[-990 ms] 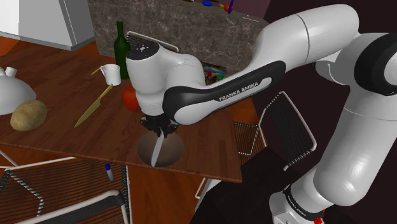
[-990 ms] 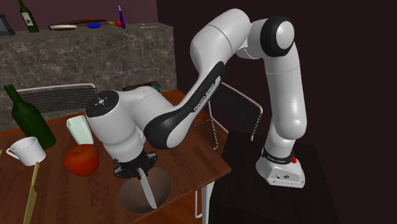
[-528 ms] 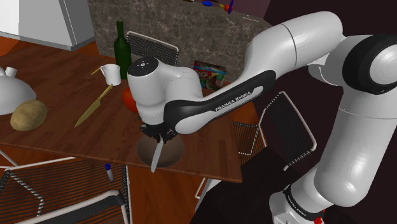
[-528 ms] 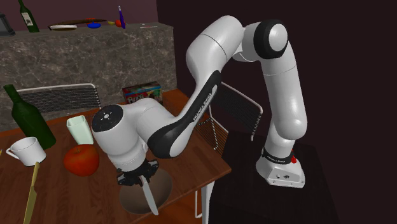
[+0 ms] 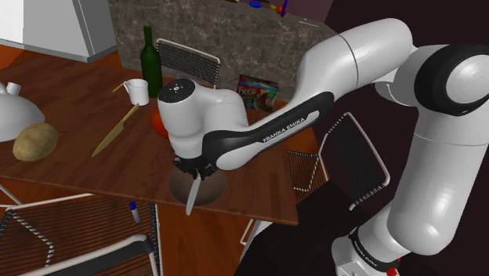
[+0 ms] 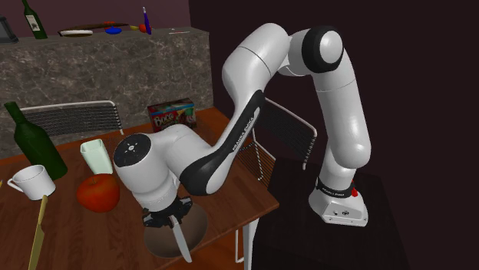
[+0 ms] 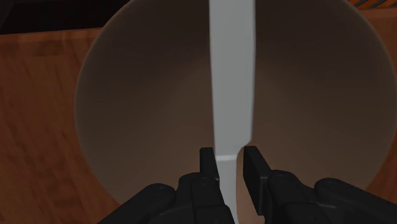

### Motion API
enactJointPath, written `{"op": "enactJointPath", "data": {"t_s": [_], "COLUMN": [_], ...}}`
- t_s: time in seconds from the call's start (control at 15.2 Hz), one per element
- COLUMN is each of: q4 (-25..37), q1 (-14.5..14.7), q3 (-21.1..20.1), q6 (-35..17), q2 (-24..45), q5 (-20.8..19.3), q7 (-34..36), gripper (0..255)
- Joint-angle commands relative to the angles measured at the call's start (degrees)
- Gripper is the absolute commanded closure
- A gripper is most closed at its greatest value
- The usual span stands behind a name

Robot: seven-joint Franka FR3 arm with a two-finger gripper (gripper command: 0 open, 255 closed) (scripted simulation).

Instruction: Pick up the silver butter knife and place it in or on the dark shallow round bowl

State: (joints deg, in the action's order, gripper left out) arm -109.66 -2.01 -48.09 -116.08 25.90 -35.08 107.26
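The silver butter knife (image 7: 230,83) hangs blade-down from my gripper (image 7: 230,167), which is shut on its handle end. Directly under it lies the dark shallow round bowl (image 7: 127,127), and the blade points into it. In the shoulder view the gripper (image 5: 196,167) hovers just over the bowl (image 5: 215,188) near the table's front edge, with the knife (image 5: 190,196) slanting down across the bowl's near rim. The second exterior view shows the gripper (image 6: 170,221) low over the bowl (image 6: 156,244), the knife (image 6: 181,242) reaching down to it.
A red apple (image 6: 98,192), a white mug (image 6: 32,181), a green bottle (image 6: 34,146) and a pale cup (image 6: 96,156) stand behind the bowl. A yellow knife (image 5: 116,130) and a potato (image 5: 34,141) lie further left. Wire chairs (image 5: 78,227) flank the table.
The arm has sunk a little, bringing the gripper and the knife closer to the bowl. The knife stays clasped, and a boxed item behind the arm has come into sight.
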Motion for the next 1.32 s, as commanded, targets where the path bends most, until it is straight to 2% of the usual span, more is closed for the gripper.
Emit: {"op": "enactJointPath", "data": {"t_s": [0.0, 0.07, 0.13, 0.46, 0.73, 1.25], "q4": [-0.03, -0.03, -0.03, -0.03, 3.43, 3.43], "q1": [0.01, 0.01, 0.0, 0.01, -0.27, -0.27], "q3": [0.01, 0.01, 0.02, 0.01, -2.3, -2.3], "q6": [-0.05, -0.05, -0.05, -0.05, 5.3, 5.3], "q2": [0.06, 0.06, 0.07, 0.06, -3.01, -3.02], "q5": [-0.01, -0.01, -0.02, -0.01, 3.64, 3.64], "q7": [0.0, 0.01, 0.0, 0.01, -2.16, -2.16], "gripper": [255, 255, 0, 0, 0, 0]}}
